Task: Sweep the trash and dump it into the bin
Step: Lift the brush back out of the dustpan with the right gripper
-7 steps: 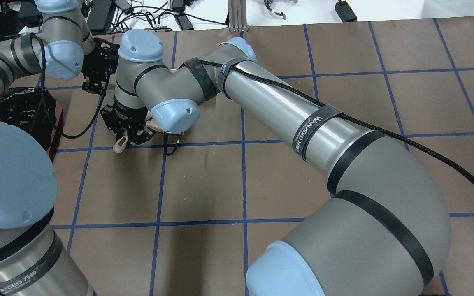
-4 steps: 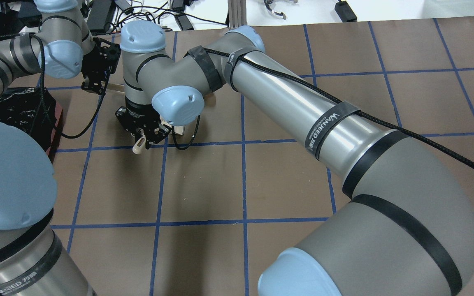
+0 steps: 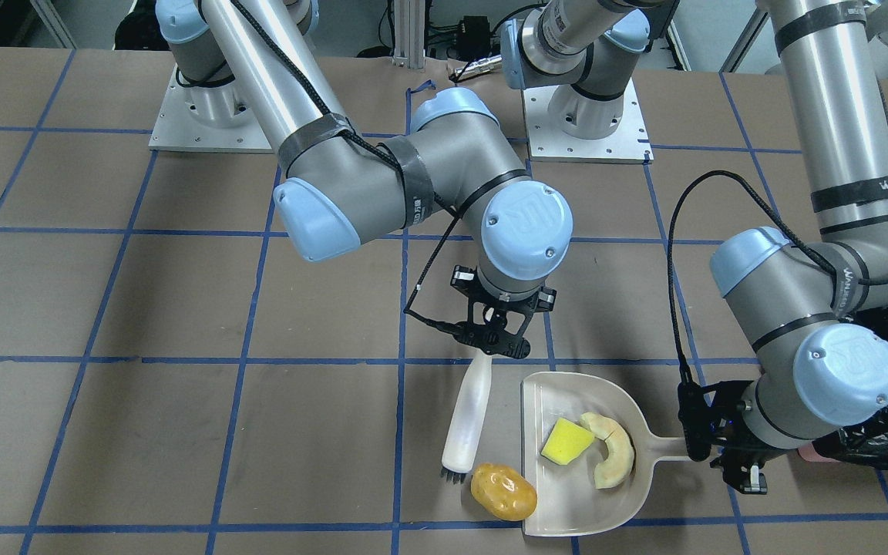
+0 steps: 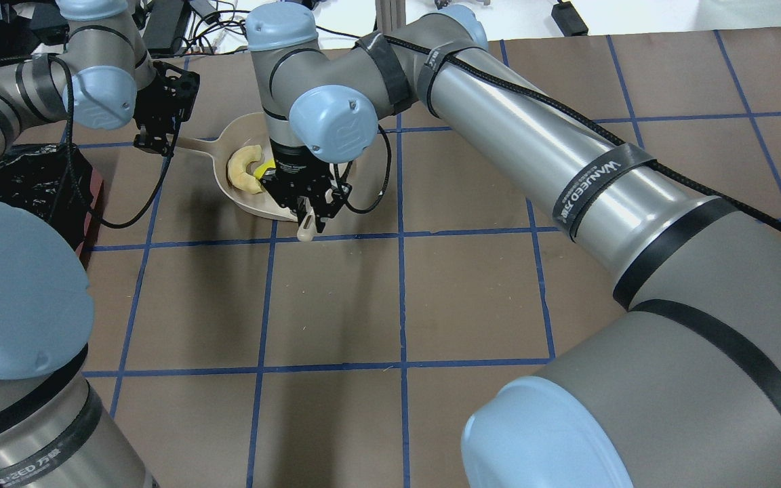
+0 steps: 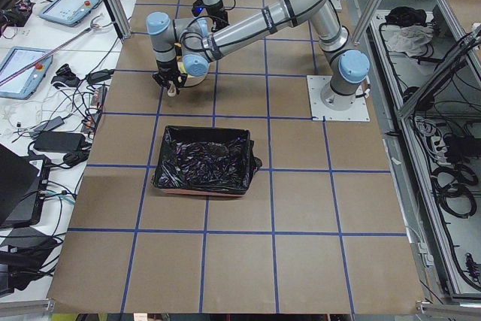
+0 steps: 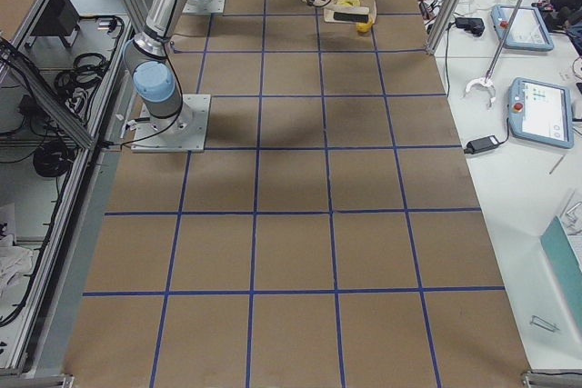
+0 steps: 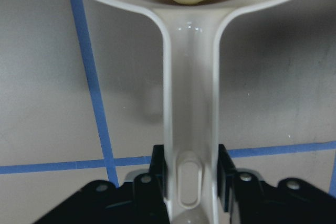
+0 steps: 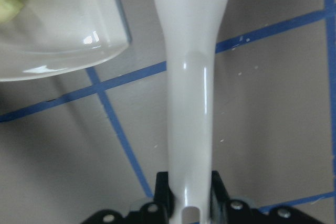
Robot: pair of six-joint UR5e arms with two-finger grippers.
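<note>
The cream dustpan (image 3: 567, 501) lies on the table with the yellow sponge (image 3: 566, 441) and the curved bread piece (image 3: 615, 456) inside. The golden-brown potato lump (image 3: 502, 491) sits at the pan's open mouth, partly over its lip. My left gripper (image 3: 702, 451) is shut on the dustpan handle (image 7: 190, 103). My right gripper (image 3: 496, 347) is shut on a white brush (image 3: 467, 412); its bristles (image 3: 452, 474) are moving near the potato. The bin (image 5: 203, 159), lined with a black bag, stands beside my left arm. In the overhead view the potato is hidden behind my right wrist.
The table is brown paper with a blue tape grid (image 4: 401, 305). My right arm (image 4: 533, 135) reaches across the table to the dustpan (image 4: 241, 200). Cables and devices lie past the far edge (image 4: 262, 20).
My right gripper has carried the brush to the right and farther away in the overhead view, uncovering the dustpan with the bread and sponge. My left gripper has stayed on the handle.
</note>
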